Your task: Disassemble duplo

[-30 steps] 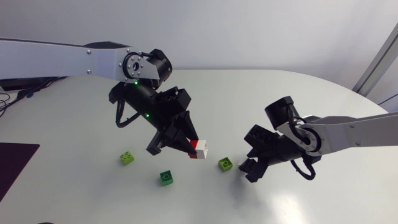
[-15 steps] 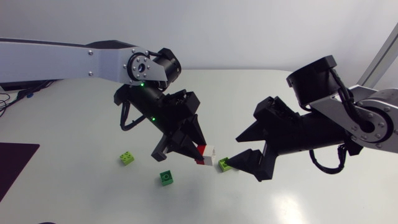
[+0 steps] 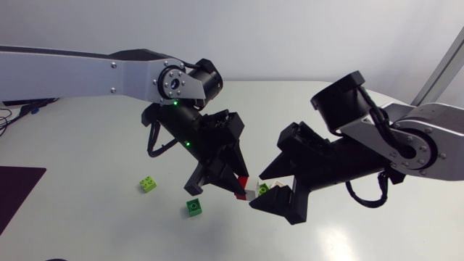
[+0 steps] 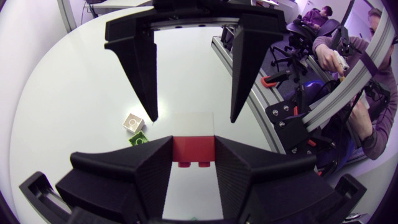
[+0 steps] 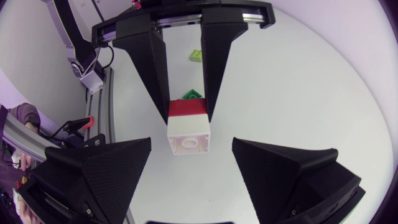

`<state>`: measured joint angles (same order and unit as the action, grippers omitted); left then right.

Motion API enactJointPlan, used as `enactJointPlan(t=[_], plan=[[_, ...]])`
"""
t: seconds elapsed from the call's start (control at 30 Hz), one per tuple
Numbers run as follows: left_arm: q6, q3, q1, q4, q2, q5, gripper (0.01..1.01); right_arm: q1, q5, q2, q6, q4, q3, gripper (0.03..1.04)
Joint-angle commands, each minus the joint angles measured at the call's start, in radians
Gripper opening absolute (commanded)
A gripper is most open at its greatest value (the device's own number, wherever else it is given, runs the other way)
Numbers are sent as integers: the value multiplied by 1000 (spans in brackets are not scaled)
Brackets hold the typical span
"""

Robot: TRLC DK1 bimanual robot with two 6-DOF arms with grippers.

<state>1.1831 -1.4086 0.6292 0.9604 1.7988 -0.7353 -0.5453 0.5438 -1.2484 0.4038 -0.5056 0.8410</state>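
**Q:** What is held, and by which pincer?

**A:** In the left wrist view, the left gripper is seen pressed onto the red brick from both sides. The white brick is attached just ahead of it. The stack is thus carried above the table, clear of it.

**Q:** Which relation governs the coming move?

**A:** The stack's long axis is laid along the line joining the two grippers. Its red end is turned toward the left one and its white end toward the right gripper. The white brick is placed between the right gripper's spread fingers, with a gap visible on either side, so no contact is shown. The right arm is therefore nearer to the free brick. A closing, then a pull along that axis, is judged to be required. Farther off, a dark green brick and a lime brick are left lying on the table.

**Q:** What is altered?

**A:** Half a second earlier the right gripper was held short of the stack. It has since been brought up around the white end. The left gripper has been shifted toward the middle.
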Motion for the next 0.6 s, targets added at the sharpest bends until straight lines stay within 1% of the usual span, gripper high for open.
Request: enactJointPlan(t=[0.0,0.07,0.13,0.17,0.27,0.4,0.57], plan=[[-16,-26,12,-2,-4,-3,234,-16,2,-26,-16,4,13,889],[-16,-26,12,0,-6,-3,234,-16,2,-31,-13,12,10,823],[-14,-26,12,0,-6,-3,234,-16,2,-31,-8,12,9,736],[-14,-26,12,0,-6,-3,234,-16,2,-31,-6,12,7,687],[-14,-24,12,0,-6,-3,234,-21,2,-31,-5,12,7,493],[-14,-26,12,1,-7,-3,234,-30,2,-31,3,12,1,308],[-22,-39,12,5,-9,-4,238,-42,1,-36,7,12,-6,290]])
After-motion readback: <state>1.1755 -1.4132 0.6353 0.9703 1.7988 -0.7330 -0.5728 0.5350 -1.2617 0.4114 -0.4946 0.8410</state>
